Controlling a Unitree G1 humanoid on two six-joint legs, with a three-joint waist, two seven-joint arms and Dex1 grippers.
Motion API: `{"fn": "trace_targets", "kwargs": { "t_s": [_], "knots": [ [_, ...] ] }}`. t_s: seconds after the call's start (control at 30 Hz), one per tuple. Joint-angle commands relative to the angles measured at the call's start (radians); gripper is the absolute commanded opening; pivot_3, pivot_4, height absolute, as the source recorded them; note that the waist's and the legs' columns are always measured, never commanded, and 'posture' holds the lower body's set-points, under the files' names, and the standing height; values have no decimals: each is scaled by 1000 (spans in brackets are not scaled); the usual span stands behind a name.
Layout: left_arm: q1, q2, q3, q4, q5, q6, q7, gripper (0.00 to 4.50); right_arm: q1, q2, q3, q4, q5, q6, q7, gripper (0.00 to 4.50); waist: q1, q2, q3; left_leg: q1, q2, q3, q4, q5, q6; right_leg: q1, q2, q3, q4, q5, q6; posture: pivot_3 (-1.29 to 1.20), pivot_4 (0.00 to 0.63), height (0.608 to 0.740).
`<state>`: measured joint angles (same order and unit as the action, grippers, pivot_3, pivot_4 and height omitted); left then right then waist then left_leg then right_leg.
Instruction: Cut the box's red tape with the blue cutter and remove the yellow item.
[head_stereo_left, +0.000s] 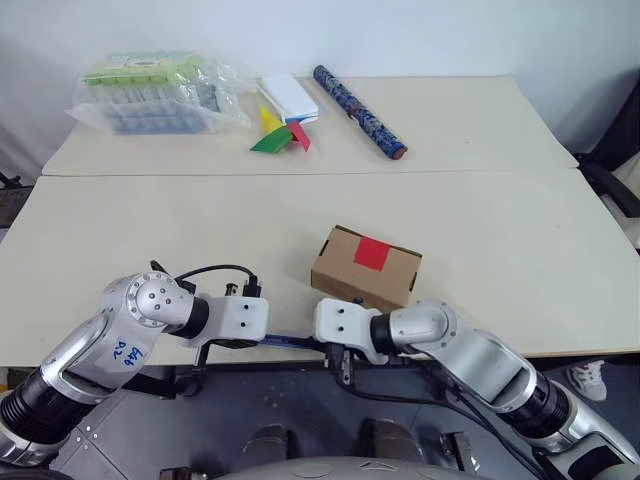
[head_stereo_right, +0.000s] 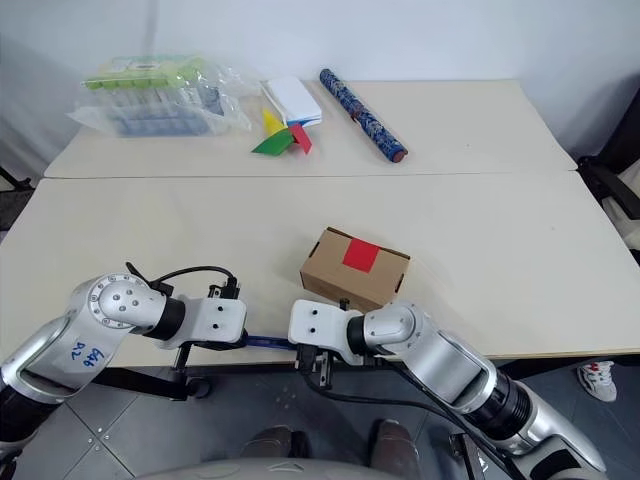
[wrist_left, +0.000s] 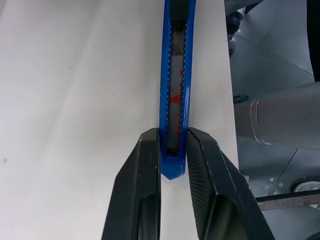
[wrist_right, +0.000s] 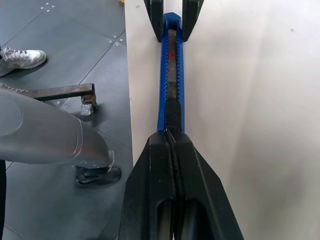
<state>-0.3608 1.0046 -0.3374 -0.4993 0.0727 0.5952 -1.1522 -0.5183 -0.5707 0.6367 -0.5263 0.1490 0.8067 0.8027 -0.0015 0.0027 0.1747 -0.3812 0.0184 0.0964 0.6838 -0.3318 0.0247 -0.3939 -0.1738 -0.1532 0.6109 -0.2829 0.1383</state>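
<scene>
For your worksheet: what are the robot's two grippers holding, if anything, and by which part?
The left gripper clamps the blue cutter by its butt end. The right gripper is shut at the cutter's opposite end, at the black slider.

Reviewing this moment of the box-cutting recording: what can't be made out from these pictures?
- Yellow item: the box is closed with the red tape intact, so its contents are hidden.
- Blue cutter: its tip lies behind the right gripper fingers in the right wrist view, so blade extension is unclear.
- In the head views, the cutter is mostly covered by both wrists.
- Left gripper clamps the cutter's butt end; its underside is hidden.
</scene>
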Motion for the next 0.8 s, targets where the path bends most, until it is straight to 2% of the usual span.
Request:
{"fn": "trace_targets", "kwargs": {
  "t_s": [0.03,0.43,0.8],
  "knots": [
    [39,13,-47,54,50,15,13,433,12,22,23,10,-22,-14,-6,24,0,1,-1,1,0,0,0,0,0,0,0,0,0,0,0,0,150,740],
    [36,9,-48,61,49,13,15,433,-18,115,54,93,-64,-55,-18,24,-1,2,-1,3,1,2,0,0,0,1,1,2,1,0,-1,0,150,740],
    [31,13,-49,66,50,14,12,433,-6,64,-53,-46,0,39,6,24,0,2,-1,3,6,4,0,0,0,1,2,4,1,0,-1,0,150,740]
  ]
}}
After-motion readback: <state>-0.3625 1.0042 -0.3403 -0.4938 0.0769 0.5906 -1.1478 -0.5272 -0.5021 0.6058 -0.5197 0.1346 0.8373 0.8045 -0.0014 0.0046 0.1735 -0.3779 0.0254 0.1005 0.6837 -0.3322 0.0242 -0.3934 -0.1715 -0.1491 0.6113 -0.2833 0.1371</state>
